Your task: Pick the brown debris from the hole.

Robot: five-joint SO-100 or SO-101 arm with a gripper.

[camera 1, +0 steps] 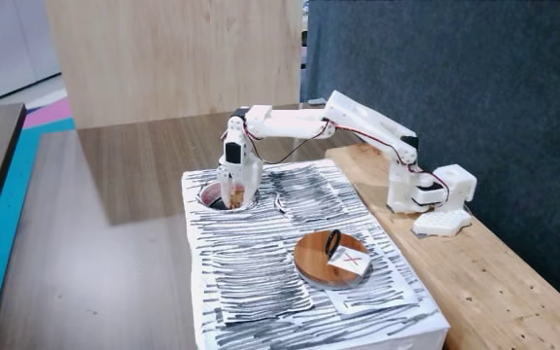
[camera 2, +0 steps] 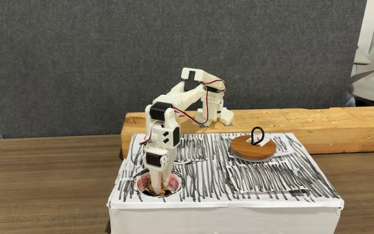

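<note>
The hole (camera 1: 205, 192) is a round opening with a pale rim near the far left corner of the striped box top; in the other fixed view the hole (camera 2: 176, 184) lies at the box's front left. My white gripper (camera 1: 231, 200) points straight down, and its fingertips are sunk inside the opening. From the front, the gripper (camera 2: 158, 188) reaches below the rim, with brownish matter around its tips. I cannot separate the brown debris from the reddish-brown inner wall. The tips are hidden by the rim, so how the jaws stand is unclear.
A white box with black stripes (camera 1: 290, 282) carries a round wooden disc (camera 1: 319, 261) with a red X card and a black ring. The same disc (camera 2: 253, 149) sits at the back right. The arm's base stands on a wooden beam (camera 2: 317, 123).
</note>
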